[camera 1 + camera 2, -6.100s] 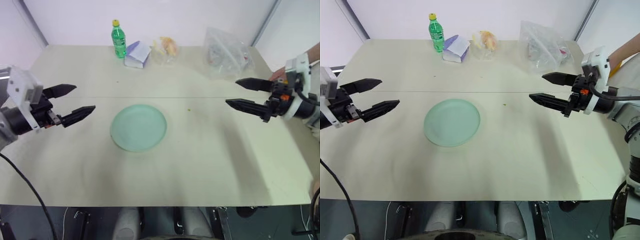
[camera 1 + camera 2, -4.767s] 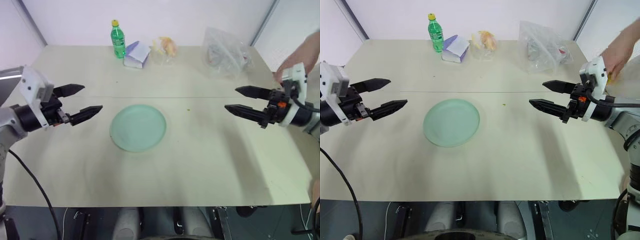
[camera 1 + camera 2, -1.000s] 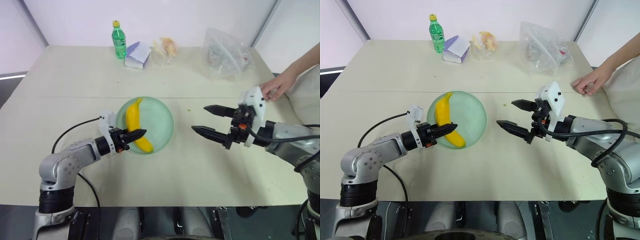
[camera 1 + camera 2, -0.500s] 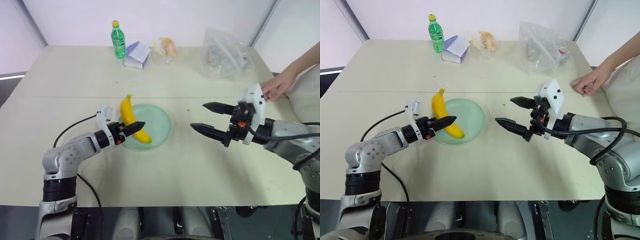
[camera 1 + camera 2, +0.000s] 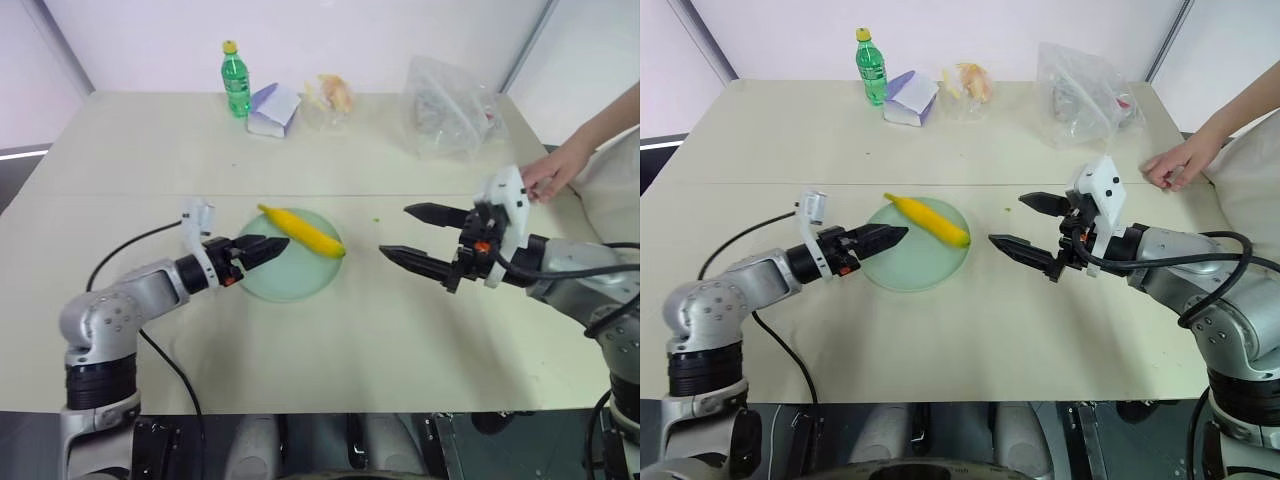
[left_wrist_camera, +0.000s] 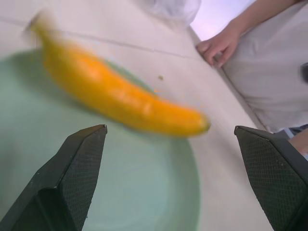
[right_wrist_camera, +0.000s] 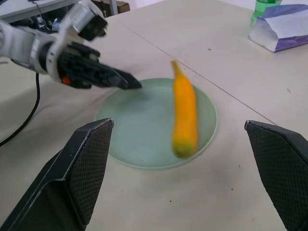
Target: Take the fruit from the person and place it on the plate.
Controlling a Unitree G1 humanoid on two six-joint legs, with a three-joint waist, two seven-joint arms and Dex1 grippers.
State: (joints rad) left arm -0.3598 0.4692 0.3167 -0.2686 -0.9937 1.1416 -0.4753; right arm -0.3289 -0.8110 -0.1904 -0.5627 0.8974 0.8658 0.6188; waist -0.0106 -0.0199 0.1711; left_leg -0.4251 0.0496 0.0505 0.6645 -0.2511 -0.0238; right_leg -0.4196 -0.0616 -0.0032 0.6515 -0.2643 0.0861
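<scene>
A: Where's the banana (image 5: 303,231) now?

B: On the far side of the mint-green plate (image 5: 290,282), lying slantwise with one end past the rim. My left tool (image 5: 268,249) is spread wide and empty, its tips over the plate's near-left edge, clear of the fruit.

A: And your right tool (image 5: 419,238)?

B: Spread too, holding nothing, above the bench right of the plate. The person's hand (image 5: 548,176) rests at the bench's right edge

Banana (image 6: 120,98) motion-blurred, plate contact unclear; person's forearm (image 5: 605,125) cropped.
</scene>
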